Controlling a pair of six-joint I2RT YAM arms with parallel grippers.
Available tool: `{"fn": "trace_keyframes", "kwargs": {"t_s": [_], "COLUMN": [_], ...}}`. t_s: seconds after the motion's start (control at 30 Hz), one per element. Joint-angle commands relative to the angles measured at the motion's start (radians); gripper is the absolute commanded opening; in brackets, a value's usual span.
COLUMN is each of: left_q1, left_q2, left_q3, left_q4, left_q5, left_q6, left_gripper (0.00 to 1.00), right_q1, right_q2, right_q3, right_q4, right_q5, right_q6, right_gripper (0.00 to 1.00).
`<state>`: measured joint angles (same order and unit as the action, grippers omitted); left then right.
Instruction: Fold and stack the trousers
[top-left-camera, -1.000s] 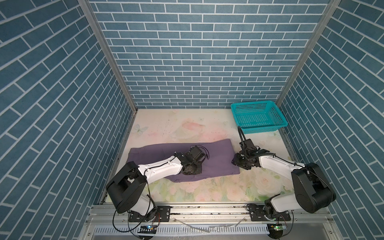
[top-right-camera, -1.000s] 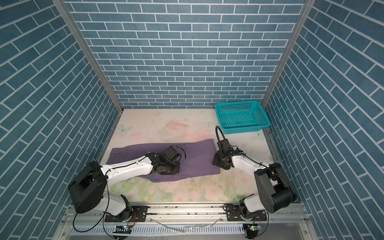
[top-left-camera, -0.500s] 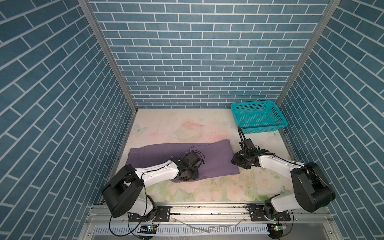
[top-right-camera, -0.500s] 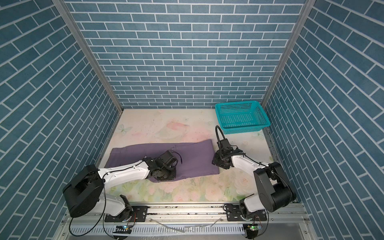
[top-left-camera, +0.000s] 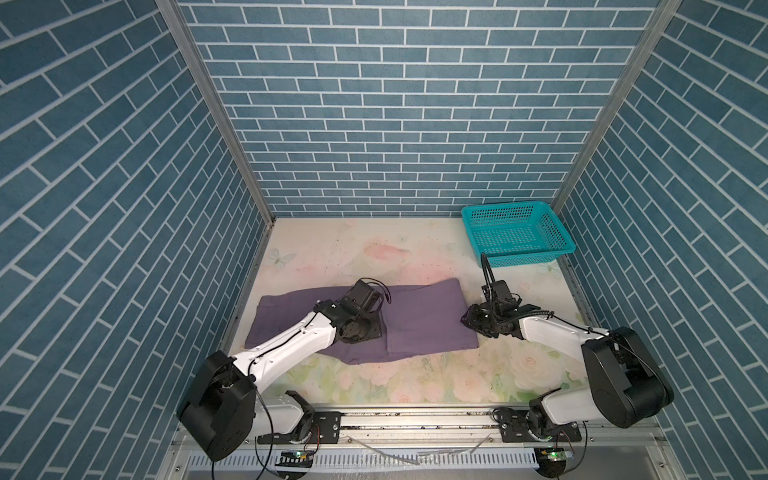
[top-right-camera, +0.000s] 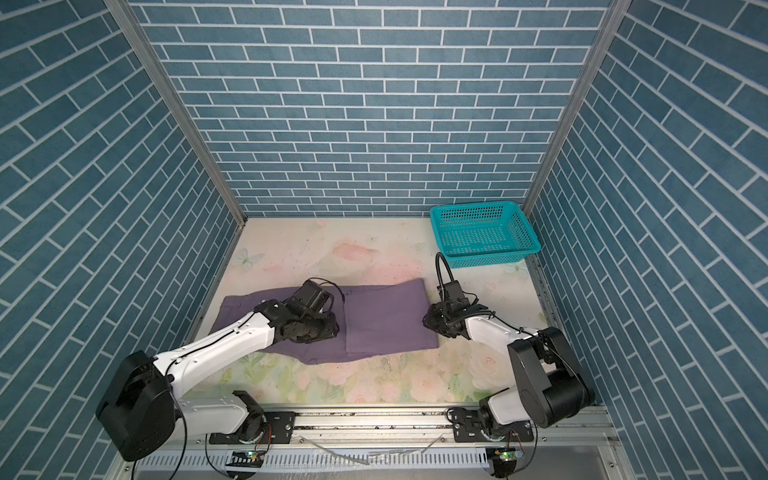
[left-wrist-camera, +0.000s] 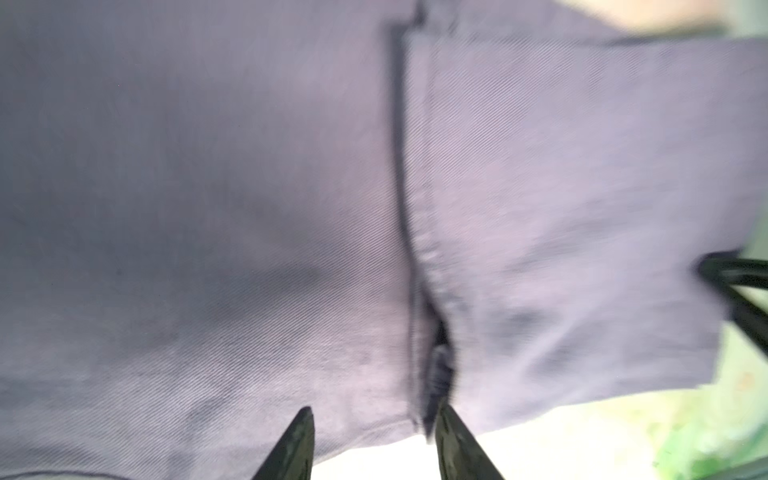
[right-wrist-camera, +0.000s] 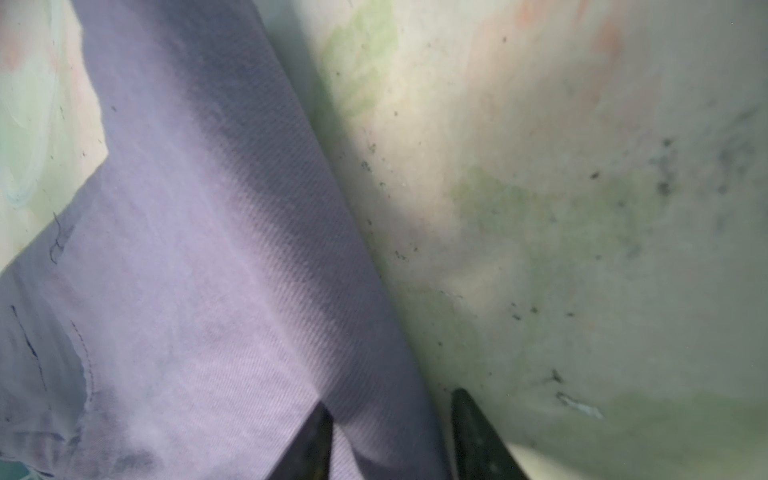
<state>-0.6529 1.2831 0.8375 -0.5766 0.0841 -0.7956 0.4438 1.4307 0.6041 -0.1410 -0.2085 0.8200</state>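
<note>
**Trousers: Handling Properties and Grasp Points**

**Position.** The trousers (top-left-camera: 424, 324) lie flat across the near half of the table (top-left-camera: 374, 249), running left to right. The right-hand end is doubled over, so an upper layer (left-wrist-camera: 561, 208) lies on the lower cloth and ends in a straight hemmed edge (left-wrist-camera: 405, 166).

**Handling.** The cloth is a soft, matte twill. It is probably light and limp, with no stiffness of its own. Any unsupported length is likely to sag and drag. Grip friction should be good, and breakage is not a concern.

**Grasp points.** Take hold at an edge or corner, where a finger can slide under. Pinching the flat middle risks catching both layers.

**End effectors.** The left gripper (left-wrist-camera: 374, 419) hangs over the middle of the garment with its jaws apart. One fingertip (left-wrist-camera: 442, 415) sits at the hemmed edge, and nothing is pinched. The right gripper (right-wrist-camera: 390, 407) straddles the right-hand folded edge of the trousers, with cloth between its fingers. The right wrist view shows that it is not yet clamped.

**Container.** The teal basket (top-left-camera: 528, 258) stands at the far right corner, well apart from the trousers. It holds nothing. It looks much smaller than the garment, so further folds are probably needed.
</note>
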Motion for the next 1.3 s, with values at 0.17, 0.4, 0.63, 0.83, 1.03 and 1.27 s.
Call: {"fn": "trace_keyframes", "kwargs": {"t_s": [0.17,0.4,0.63,0.83,1.03,1.27], "left_q1": [-0.027,-0.037,-0.028,-0.027,0.027,0.171], "left_q2": [0.185,0.351,0.411,0.332,0.168,-0.030], "left_q3": [0.055,0.048,0.067,0.216,0.305,0.237], "left_q4": [0.166,0.243,0.245,0.164,0.072,-0.028], "left_q5": [0.062,0.055,0.079,0.115,0.100,0.050], "left_q6": [-0.013,-0.003,0.021,0.071,0.105,0.133], "left_gripper": [0.45,0.35,0.32,0.45,0.50,0.52], "right_q1": [0.003,0.003,-0.010,-0.078,-0.204,-0.306], "right_q2": [0.047,-0.004,-0.171,-0.285,-0.386,-0.426], "right_q3": [-0.087,-0.087,0.076,0.259,0.350,0.459], "right_q4": [-0.072,-0.087,-0.389,-0.706,-0.864,-0.946], "right_q5": [-0.032,-0.038,0.097,0.271,0.353,0.416], "right_q6": [0.084,0.104,0.022,-0.082,-0.160,-0.234], "right_gripper": [0.24,0.00,0.00,0.00,0.00,0.00]}}
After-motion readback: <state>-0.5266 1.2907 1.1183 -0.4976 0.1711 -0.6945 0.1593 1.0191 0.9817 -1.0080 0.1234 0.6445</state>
